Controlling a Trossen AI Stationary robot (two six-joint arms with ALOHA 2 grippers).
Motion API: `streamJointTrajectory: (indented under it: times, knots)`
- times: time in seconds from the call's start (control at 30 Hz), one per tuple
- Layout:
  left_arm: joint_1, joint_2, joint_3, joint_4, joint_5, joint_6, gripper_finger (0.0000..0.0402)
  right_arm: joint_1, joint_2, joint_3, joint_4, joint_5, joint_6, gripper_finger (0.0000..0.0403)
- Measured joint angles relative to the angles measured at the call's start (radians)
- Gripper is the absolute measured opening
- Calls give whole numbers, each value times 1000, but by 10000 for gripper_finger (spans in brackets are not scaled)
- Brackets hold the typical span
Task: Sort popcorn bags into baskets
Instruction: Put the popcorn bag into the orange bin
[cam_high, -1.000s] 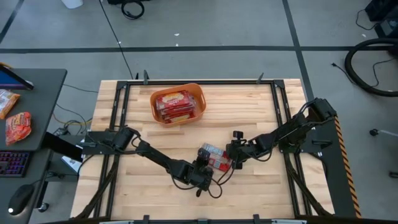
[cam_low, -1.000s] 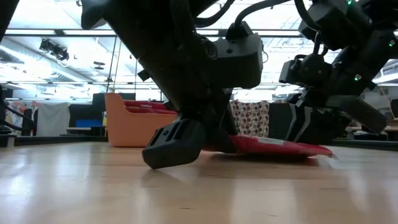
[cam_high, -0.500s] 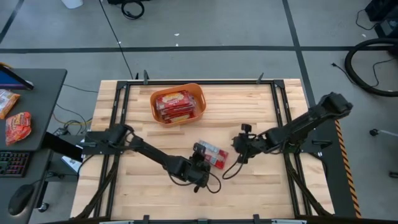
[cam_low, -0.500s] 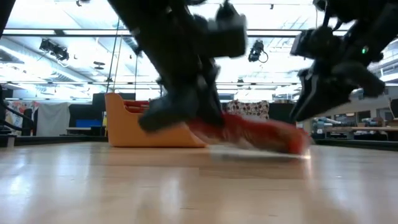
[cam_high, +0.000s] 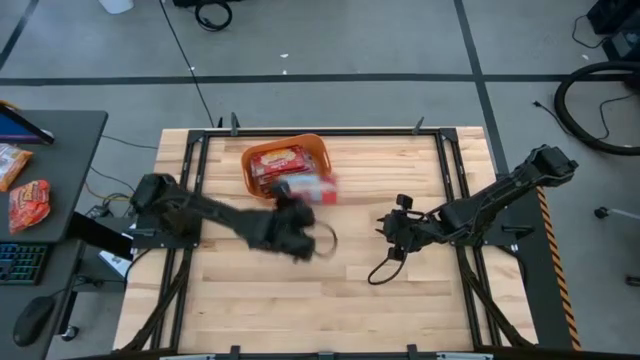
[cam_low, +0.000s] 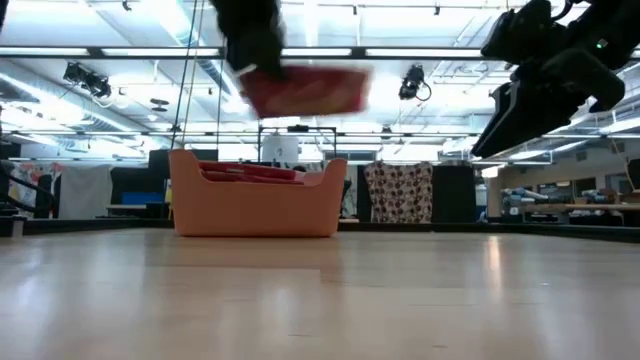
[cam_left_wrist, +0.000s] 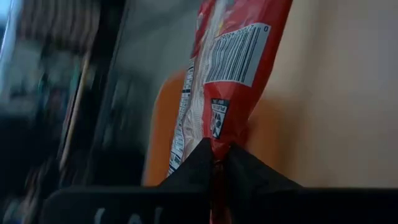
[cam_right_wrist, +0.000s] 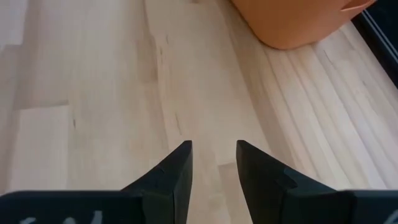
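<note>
Left gripper (cam_left_wrist: 214, 163) clamped on a popcorn bag (cam_left_wrist: 233, 74), above the basket (cam_low: 255, 205).
Right gripper (cam_right_wrist: 213, 165) parted, empty (3 o'clock of table centre); bags (cam_high: 280, 165) fill the basket.

The high view looks straight down on the whole table (cam_high: 400, 310). The low view sits at tabletop height, facing level toward the orange basket (cam_low: 255, 195), which the high view shares. Each wrist view looks closely past its own hand.
</note>
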Motion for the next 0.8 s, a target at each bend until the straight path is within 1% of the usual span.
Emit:
streamJointTrajectory:
  times: [0.1,0.17,0.2,0.37,0.43,0.53,0.67,0.8]
  knots:
    - [71,-4,-2,-193,-12,-144,28,16,0,0,0,5,13,130]
    - [124,-4,-7,-271,-1,-193,28,25,1,0,5,8,13,130]
    - [155,-5,-20,-283,17,-197,28,27,2,0,8,8,13,130]
    - [308,-4,-114,-203,113,-99,39,37,11,0,6,9,13,130]
    - [357,-4,-154,-139,153,-64,43,39,16,0,9,12,13,130]
    - [419,-4,-180,-95,195,-23,44,40,17,0,7,12,13,130]
    - [459,-4,-185,-32,237,19,59,40,17,0,7,12,13,130]
    - [440,-4,-185,-2,249,59,98,40,17,0,8,24,13,130]
